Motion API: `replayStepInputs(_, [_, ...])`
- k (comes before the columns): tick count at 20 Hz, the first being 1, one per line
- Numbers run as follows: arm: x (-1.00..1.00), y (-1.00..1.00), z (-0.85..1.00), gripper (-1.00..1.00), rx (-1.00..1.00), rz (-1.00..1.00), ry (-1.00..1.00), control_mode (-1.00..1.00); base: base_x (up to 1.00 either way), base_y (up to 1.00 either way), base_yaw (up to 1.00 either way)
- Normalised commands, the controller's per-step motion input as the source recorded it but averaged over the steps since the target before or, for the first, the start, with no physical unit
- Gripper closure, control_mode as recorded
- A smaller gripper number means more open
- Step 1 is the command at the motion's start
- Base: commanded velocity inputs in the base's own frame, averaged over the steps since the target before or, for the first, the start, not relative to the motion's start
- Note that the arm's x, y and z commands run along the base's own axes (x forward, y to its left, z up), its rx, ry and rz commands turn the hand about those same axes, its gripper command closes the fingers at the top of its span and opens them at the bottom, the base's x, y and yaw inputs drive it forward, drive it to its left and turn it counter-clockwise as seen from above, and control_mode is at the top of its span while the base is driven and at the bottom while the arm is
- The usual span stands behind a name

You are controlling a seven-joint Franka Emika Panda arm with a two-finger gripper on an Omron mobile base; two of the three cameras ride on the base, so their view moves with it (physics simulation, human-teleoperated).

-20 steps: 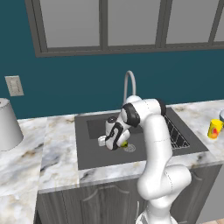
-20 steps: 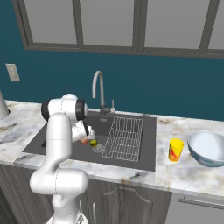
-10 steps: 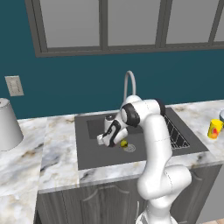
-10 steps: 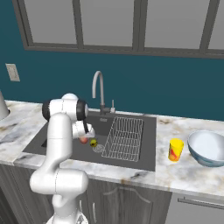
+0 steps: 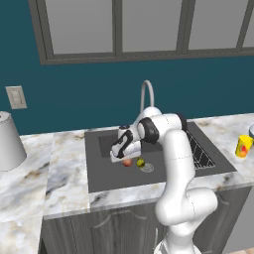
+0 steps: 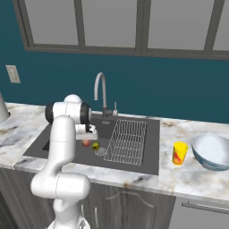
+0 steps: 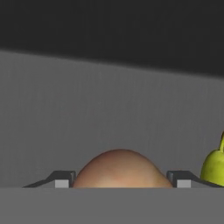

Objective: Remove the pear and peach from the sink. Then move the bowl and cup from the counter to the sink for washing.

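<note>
Sink basin: matt dark grey, smooth. Faucet: curved polished steel, glossy. Wire rack: thin pale metal rods. Counter: white marble look, grey and tan veining, slight sheen. Peach: smooth, matt reddish-orange skin. Pear: yellow-green, smooth, faint shine. Cup: bright yellow plastic look. Bowl: pale bluish-white, opaque, glossy. Cabinets: grey, matt, wood-grain texture.

Teal wall, grey-framed windows, grey cabinets below.
</note>
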Motion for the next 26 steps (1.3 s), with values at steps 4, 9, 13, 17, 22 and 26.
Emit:
replayStepInputs(4, [-0.11, -0.05, -0.11, 1.0, 0.0, 0.0, 0.11, -1.0, 0.0, 0.0, 0.0])
replayStepInputs(9, [-0.19, -0.02, -0.01, 1.0, 0.0, 0.0, 0.01, -1.0, 0.0, 0.0, 0.0])
replayStepInputs(13, [-0.25, 0.01, 0.0, 1.0, 0.0, 0.0, -0.07, -1.0, 0.0, 0.0, 0.0])
replayStepInputs(17, [-0.27, 0.03, 0.0, 1.0, 0.0, 0.0, -0.1, -1.0, 0.0, 0.0, 0.0])
replayStepInputs(22, [-0.26, 0.0, 0.05, 1.0, 0.0, 0.0, -0.12, -1.0, 0.0, 0.0, 0.0])
replayStepInputs(26, [-0.21, 0.0, 0.12, 1.0, 0.0, 0.0, -0.1, -1.0, 0.0, 0.0, 0.0])
